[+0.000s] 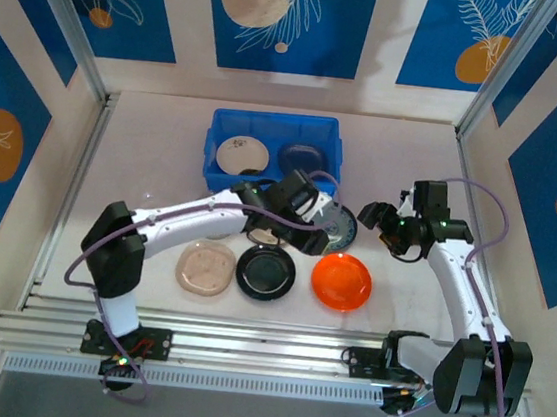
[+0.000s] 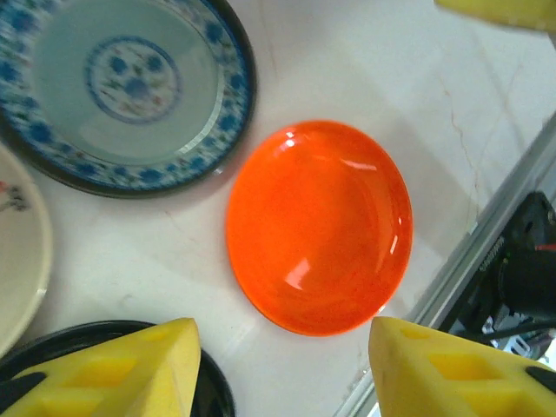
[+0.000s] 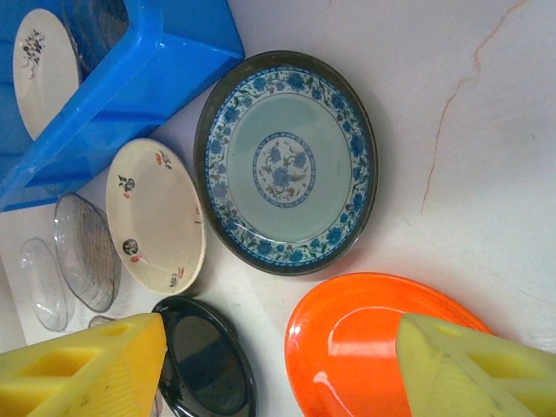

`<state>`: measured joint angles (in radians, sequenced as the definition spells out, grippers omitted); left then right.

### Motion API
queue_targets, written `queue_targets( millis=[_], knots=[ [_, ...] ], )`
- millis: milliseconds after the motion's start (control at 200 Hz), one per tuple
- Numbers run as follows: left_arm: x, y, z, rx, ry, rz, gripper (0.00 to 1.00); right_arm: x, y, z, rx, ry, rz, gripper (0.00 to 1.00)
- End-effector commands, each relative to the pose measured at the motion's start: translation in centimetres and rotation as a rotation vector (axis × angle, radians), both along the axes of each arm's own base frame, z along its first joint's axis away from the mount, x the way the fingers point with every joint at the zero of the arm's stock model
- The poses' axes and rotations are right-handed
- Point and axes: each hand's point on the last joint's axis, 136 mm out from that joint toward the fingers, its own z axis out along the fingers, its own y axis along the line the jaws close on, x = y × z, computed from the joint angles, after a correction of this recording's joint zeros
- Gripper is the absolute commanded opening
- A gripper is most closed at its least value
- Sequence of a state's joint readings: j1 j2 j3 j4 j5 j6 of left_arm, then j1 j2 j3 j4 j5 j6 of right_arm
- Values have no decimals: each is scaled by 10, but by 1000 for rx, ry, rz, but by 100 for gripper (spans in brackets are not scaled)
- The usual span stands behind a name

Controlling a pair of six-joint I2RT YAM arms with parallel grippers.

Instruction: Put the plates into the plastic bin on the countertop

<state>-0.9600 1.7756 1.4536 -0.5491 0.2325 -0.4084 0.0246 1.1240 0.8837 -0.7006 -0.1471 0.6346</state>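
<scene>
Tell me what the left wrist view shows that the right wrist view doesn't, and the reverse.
Left wrist: the aluminium rail at the table's edge. Right wrist: the plastic bin with a beige plate inside, plus clear plates near it. Both: the orange plate, the blue-patterned plate and the black plate on the countertop.
</scene>
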Motion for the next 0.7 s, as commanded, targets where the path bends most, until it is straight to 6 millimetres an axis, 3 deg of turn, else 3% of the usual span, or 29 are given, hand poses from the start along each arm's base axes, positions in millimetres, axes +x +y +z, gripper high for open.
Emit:
queue_targets(
  millis=[0, 250, 695],
  knots=[
    [-5, -12, -20, 1, 19, -53, 52, -5, 3, 7, 39, -21, 6, 71],
    [-7, -22, -63, 52, 102, -66, 49, -10, 0, 3, 55, -28, -10, 70],
    [-8, -34, -100, 64, 218, -57, 49, -8, -1, -2, 66, -28, -10, 70]
  ],
)
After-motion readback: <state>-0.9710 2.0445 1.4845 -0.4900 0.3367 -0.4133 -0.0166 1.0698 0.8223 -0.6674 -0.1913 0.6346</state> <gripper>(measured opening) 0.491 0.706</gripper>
